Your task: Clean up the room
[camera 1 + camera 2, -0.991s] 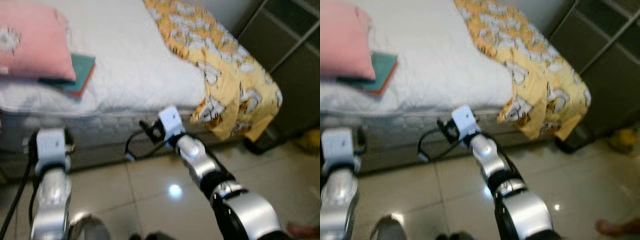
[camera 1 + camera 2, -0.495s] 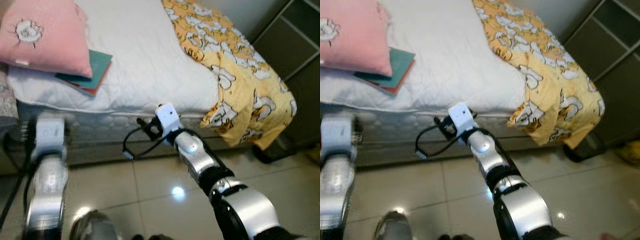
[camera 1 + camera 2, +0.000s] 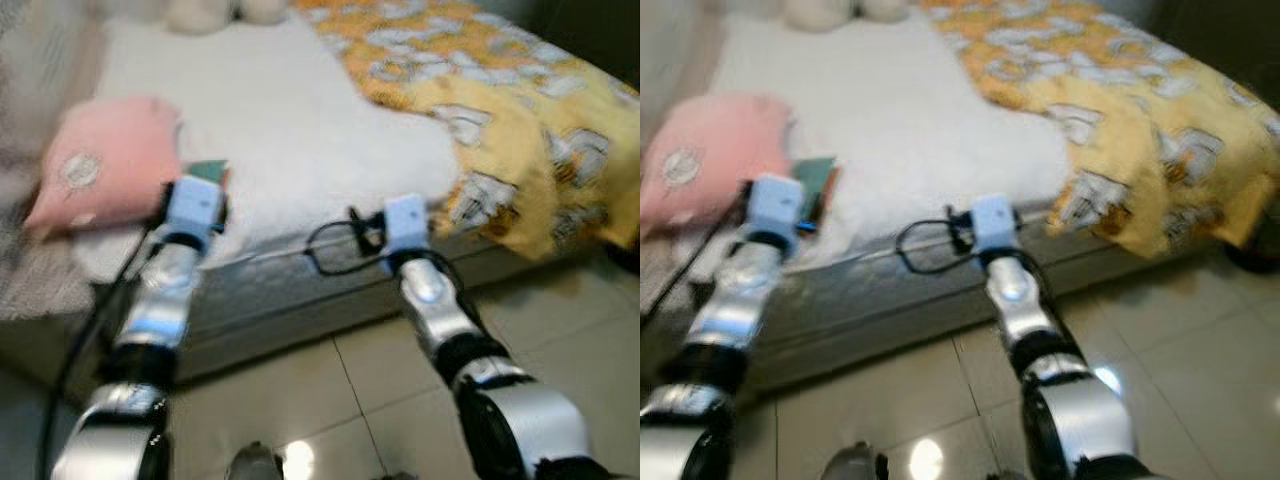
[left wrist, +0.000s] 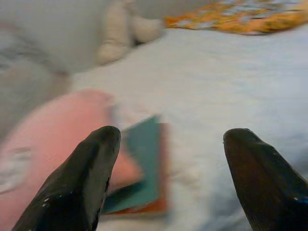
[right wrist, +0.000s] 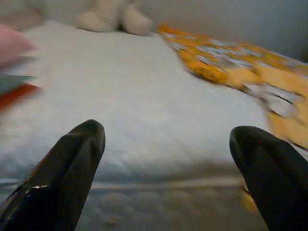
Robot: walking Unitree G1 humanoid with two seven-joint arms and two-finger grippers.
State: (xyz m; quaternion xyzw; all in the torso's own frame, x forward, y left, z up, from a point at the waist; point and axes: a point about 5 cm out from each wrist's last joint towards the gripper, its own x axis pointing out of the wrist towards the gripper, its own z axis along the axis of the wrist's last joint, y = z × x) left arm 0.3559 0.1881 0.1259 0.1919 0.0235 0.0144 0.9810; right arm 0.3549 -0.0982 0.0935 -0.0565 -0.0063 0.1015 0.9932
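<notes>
A pink pillow lies on the left side of the white mattress. A teal and orange book is tucked partly under it. My left gripper is open just short of the mattress edge and points at the book and pillow. My right gripper is also open, facing the bare mattress at its front edge, with nothing between its fingers. A yellow patterned blanket covers the bed's right side and hangs over the corner.
A cream plush toy sits at the far end of the bed. Grey textured fabric lies left of the pillow. Glossy beige floor tiles run along the bed's front. A black cable loops off my right wrist.
The camera has swung, so the bed sits differently in view. My left arm has risen from low beside the bed up to the mattress edge near the book. The right arm stays near the edge.
</notes>
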